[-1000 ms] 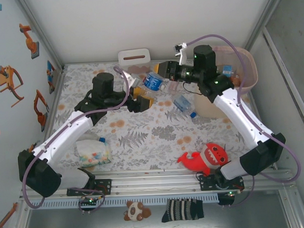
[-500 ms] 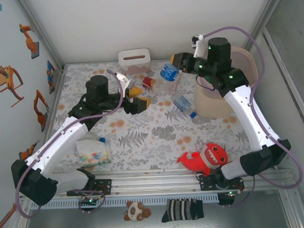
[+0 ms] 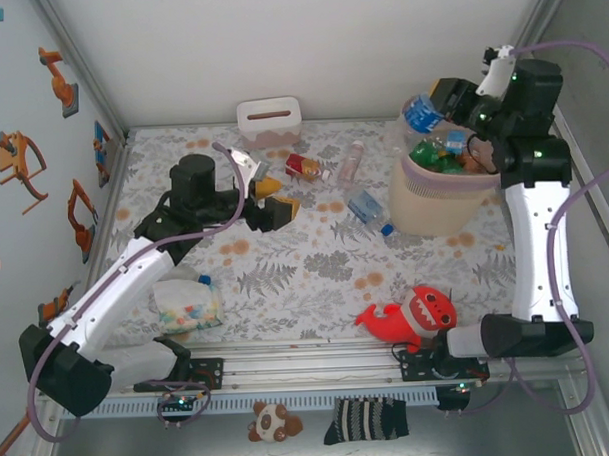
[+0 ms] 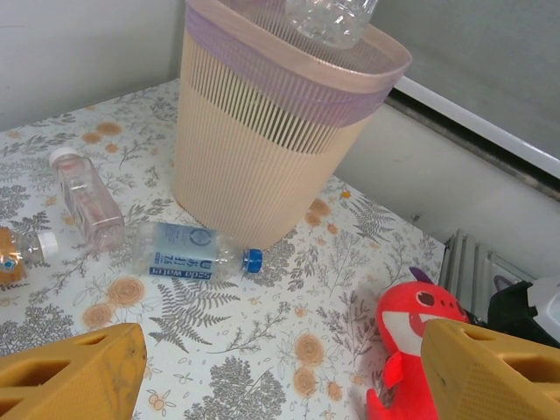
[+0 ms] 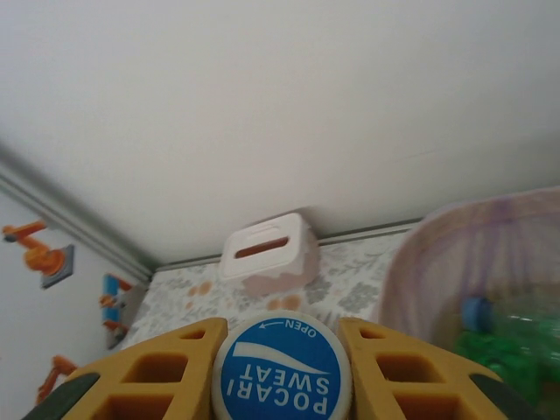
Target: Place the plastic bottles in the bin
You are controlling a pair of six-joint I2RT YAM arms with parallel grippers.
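At right gripper (image 3: 435, 98): clamped on blue-capped Pocari Sweat bottle (image 5: 282, 367), above bin (image 3: 424, 209) rim. At left gripper (image 4: 280, 376): spread apart, empty, over table (image 3: 316, 273).

— What sits at the upper middle?
— A white box (image 3: 269, 120) with a slot.
— And lower down?
— A red shark toy (image 3: 413, 317) at lower right, a bag of pastel bits (image 3: 187, 304) at lower left.

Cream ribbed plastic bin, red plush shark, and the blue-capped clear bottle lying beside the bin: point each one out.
Cream ribbed plastic bin (image 4: 254, 166), left wrist view, ribbed side wall.
Red plush shark (image 3: 422, 309), top external view, its head.
Blue-capped clear bottle (image 4: 179, 254), left wrist view, its blue label.
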